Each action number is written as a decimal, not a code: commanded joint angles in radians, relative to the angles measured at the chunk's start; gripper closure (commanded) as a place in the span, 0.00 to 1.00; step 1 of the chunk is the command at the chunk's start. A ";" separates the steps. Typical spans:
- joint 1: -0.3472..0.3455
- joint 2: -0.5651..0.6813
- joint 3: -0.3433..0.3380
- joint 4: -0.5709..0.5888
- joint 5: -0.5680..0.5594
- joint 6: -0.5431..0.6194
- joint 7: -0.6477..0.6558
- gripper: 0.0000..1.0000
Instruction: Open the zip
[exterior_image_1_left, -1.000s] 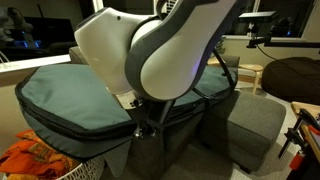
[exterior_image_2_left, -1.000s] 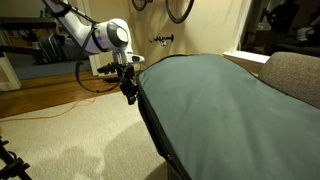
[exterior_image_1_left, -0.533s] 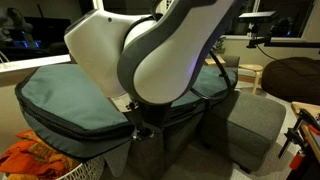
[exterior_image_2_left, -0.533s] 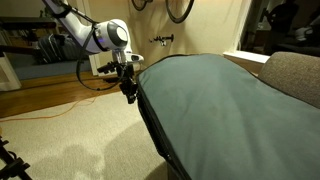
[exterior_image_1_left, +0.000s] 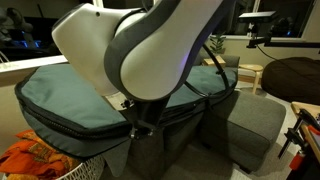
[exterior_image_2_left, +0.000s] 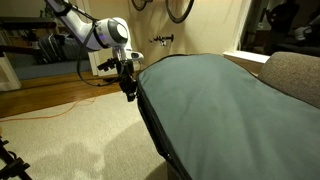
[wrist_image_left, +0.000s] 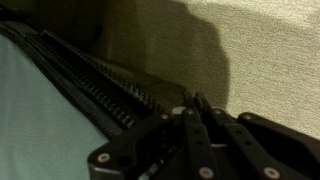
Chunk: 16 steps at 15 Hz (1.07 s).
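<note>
A very large teal padded bag (exterior_image_2_left: 215, 100) lies across a grey sofa; it shows in both exterior views and also as teal fabric (wrist_image_left: 30, 115) in the wrist view. The zip (wrist_image_left: 100, 85) runs along its dark side edge (exterior_image_2_left: 150, 125), its teeth parted behind my fingers. My gripper (exterior_image_2_left: 129, 94) hangs at the bag's far corner, fingertips pressed together on the zip line (wrist_image_left: 192, 103), shut on the zip pull, which is almost wholly hidden between them. In an exterior view the arm's bulky link covers the middle of the bag (exterior_image_1_left: 55, 90), and the gripper (exterior_image_1_left: 140, 127) shows below it.
The grey sofa cushion (exterior_image_1_left: 255, 125) carries the bag, with its arm (exterior_image_2_left: 295, 75) at the bag's far end. Beige carpet (exterior_image_2_left: 70, 140) lies beside the bag, crossed by an orange cable (exterior_image_2_left: 50, 116). Orange cloth (exterior_image_1_left: 35, 158) sits low in front.
The arm has moved a little, with the gripper still shut at the zip line. The bag has not visibly shifted.
</note>
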<state>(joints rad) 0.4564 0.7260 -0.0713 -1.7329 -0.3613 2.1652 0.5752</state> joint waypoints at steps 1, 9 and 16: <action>0.038 -0.061 0.067 0.007 0.039 -0.095 0.026 0.95; 0.023 -0.067 0.074 0.006 0.046 -0.106 0.011 0.95; 0.021 -0.065 0.082 0.004 0.045 -0.108 0.001 0.95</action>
<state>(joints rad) 0.4480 0.7260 -0.0616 -1.7162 -0.3600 2.1339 0.5749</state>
